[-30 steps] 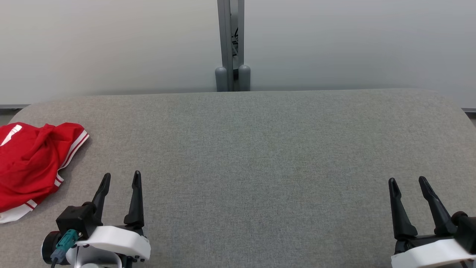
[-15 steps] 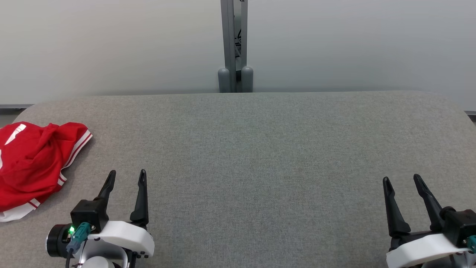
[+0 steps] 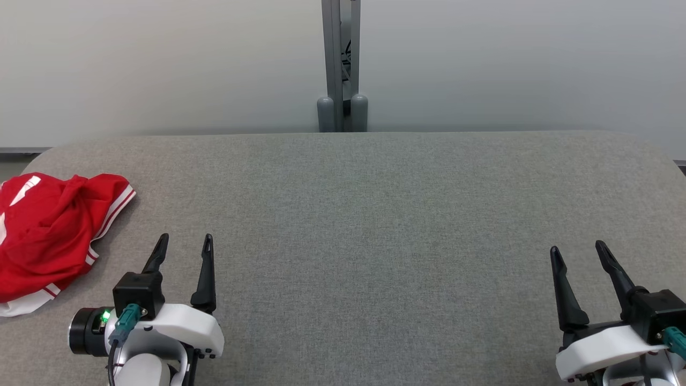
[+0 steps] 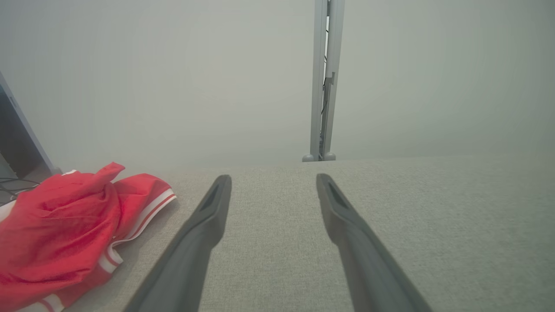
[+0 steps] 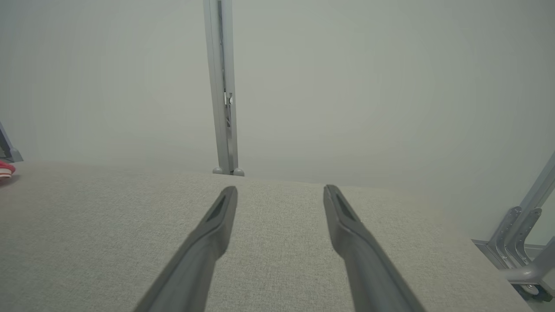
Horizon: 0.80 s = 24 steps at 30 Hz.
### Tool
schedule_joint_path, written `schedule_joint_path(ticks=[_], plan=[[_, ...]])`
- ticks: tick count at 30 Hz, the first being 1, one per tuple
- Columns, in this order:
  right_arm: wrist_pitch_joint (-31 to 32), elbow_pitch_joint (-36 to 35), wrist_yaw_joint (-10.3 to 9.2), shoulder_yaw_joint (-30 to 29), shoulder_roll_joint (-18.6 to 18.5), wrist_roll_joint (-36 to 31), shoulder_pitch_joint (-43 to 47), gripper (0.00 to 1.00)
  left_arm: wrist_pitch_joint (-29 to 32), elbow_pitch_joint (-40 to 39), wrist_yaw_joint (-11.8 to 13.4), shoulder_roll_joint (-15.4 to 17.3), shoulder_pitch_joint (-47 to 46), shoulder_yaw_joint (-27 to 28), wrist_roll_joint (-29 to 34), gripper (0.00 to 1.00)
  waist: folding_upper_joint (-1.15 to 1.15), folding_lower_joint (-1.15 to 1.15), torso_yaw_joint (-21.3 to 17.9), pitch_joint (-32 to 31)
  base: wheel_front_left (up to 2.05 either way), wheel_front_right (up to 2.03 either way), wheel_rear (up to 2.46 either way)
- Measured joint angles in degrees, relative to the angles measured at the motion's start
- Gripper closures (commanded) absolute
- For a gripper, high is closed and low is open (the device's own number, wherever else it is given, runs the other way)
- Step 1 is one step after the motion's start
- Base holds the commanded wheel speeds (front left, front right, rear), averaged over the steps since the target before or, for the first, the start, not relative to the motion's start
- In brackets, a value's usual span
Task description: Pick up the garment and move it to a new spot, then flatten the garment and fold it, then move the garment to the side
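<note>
The garment (image 3: 45,236) is red with white striped trim and lies crumpled at the far left of the grey fabric table (image 3: 375,214). In the left wrist view the garment (image 4: 65,229) sits to the left of my fingers. My left gripper (image 3: 185,241) hovers open just right of it, near the front edge, with nothing between its fingers (image 4: 208,216). My right gripper (image 3: 576,249) stands open and empty at the front right. A sliver of the garment (image 5: 5,170) shows at the left edge of the right wrist view.
A grey metal post (image 3: 341,64) with two rounded feet stands behind the table's far edge, against a pale wall. Metal frame legs (image 5: 520,242) show beyond the table's right end. The table's corners are rounded.
The whole head view has shifted slightly, so the camera moved. Both grippers have crept a little forward over the table. The garment has not been touched.
</note>
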Motion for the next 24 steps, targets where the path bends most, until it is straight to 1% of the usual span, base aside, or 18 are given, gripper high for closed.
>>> schedule_joint_path(ticks=[8,17,24], plan=[[-0.2,2.0,0.08,-0.5,0.2,-1.2,-1.7,0.00,-0.3,2.0,0.5,-0.2,-1.6,-0.5,1.6,0.00,0.00,0.00,0.3,0.1,0.00,0.00,0.00],[-0.5,2.6,0.08,-0.6,0.3,2.3,-1.9,0.00,0.3,2.0,0.5,-0.6,-1.6,-0.6,0.3,0.00,0.00,0.00,0.4,0.2,0.00,0.00,0.00],[-0.6,3.0,0.08,-0.5,0.3,3.1,-1.9,0.00,0.5,2.0,0.7,-0.4,-1.5,-1.0,-0.1,0.00,0.00,0.00,0.5,-0.1,0.00,0.00,0.00]])
